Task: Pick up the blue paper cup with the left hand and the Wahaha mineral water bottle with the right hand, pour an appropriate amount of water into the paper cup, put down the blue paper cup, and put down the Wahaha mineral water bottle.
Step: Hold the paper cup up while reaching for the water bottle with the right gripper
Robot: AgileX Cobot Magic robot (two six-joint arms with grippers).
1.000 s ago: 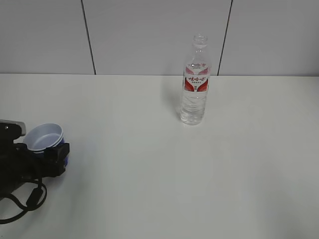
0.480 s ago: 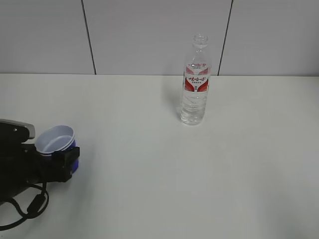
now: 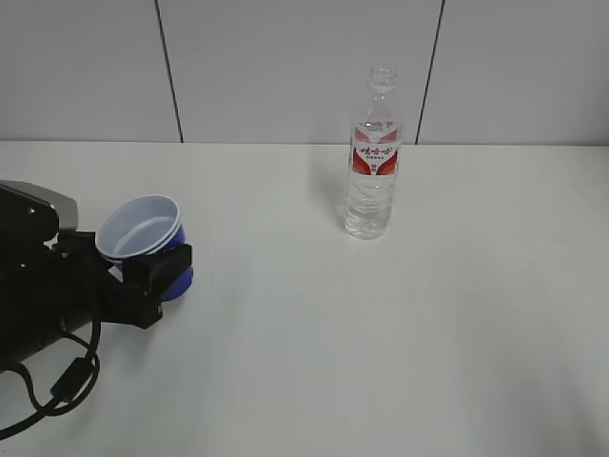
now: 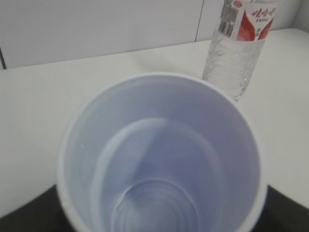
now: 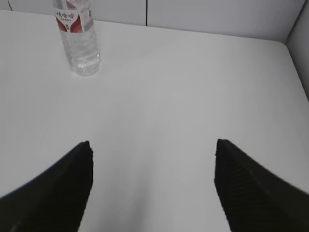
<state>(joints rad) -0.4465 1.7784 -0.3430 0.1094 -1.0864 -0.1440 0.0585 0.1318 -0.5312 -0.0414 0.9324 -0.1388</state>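
Left hand [image 3: 157, 271] fingers grip blue paper cup [image 3: 143, 233], now lifted and carried inward from desk [image 3: 381, 333] left edge. Wahaha mineral water bottle [image 3: 373, 157] upright near back edge, untouched. Right hand [image 5: 152, 186] fingers open, empty; bottle pickup probably next.

From my station I see a plain white bench [image 3: 381, 333] with a matte surface filling the lower part of the exterior view. Behind it stands a pale grey wall [image 3: 285, 67] made of flat panels, split by 2 thin dark vertical seams [image 3: 168, 71], 1 toward the left and 1 toward the right. In the right wrist view a side panel [image 5: 300, 38] rises at the bench's right edge.
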